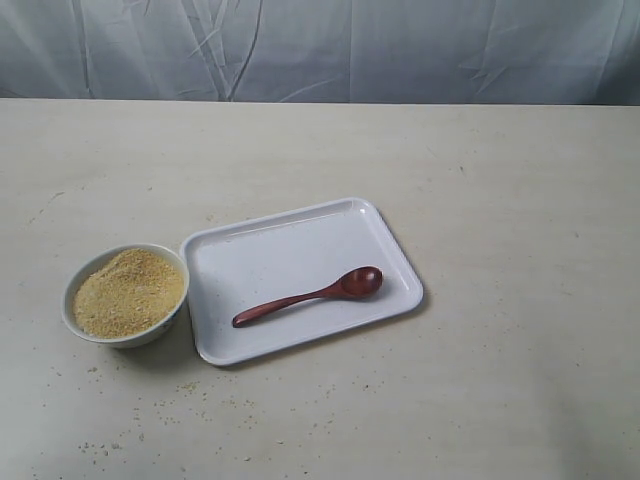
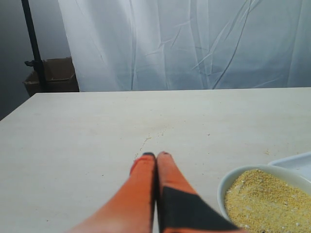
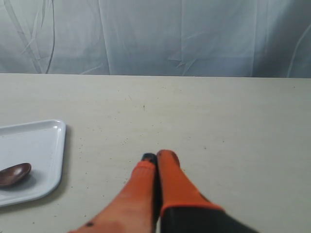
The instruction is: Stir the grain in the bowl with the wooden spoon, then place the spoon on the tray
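Note:
The white tray lies near the table's middle, and the dark wooden spoon rests on it, its oval bowl toward the right. Touching the tray's left edge stands the small white bowl, heaped with yellow-tan grain. Neither arm shows in the exterior view. My left gripper is shut and empty over bare table, with the bowl and grain beside it. My right gripper is shut and empty too, apart from the tray and the spoon's bowl.
Scattered grains speckle the table in front of the bowl and tray. A pale cloth backdrop hangs behind the table. A dark stand and a cardboard box sit beyond the table's far corner in the left wrist view.

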### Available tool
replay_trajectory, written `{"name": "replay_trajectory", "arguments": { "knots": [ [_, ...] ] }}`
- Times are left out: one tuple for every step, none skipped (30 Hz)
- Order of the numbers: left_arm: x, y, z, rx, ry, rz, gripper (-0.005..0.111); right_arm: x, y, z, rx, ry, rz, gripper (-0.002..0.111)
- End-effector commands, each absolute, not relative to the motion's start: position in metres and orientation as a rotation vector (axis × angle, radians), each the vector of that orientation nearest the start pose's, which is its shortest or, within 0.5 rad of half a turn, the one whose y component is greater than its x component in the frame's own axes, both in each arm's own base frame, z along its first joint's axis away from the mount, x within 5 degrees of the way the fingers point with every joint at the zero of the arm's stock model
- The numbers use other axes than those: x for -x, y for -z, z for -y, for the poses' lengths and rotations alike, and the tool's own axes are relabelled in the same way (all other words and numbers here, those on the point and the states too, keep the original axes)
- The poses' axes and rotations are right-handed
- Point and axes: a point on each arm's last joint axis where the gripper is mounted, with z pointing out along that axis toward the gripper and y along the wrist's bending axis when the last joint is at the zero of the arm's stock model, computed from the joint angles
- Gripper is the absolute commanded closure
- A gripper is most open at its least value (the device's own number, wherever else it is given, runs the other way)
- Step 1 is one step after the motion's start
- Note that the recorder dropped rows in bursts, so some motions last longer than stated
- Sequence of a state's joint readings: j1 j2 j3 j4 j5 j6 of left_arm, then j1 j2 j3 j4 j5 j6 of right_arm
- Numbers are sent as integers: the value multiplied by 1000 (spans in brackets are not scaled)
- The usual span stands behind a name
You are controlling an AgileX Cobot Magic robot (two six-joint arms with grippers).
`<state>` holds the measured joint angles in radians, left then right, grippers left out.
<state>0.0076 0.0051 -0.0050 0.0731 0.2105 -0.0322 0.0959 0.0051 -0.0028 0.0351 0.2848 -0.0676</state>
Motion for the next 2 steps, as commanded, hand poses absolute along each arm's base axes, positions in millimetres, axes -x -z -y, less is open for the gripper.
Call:
{"name": "replay_trajectory", "arguments": {
  "knots": [
    [-56, -194, -2, -13, -46, -1690, 106, -55, -188, -6, 118, -52, -1753, 108],
    [-56, -194, -2, -13, -46, -1690, 106, -55, -188, -6, 118, -52, -1753, 108]
  ]
}}
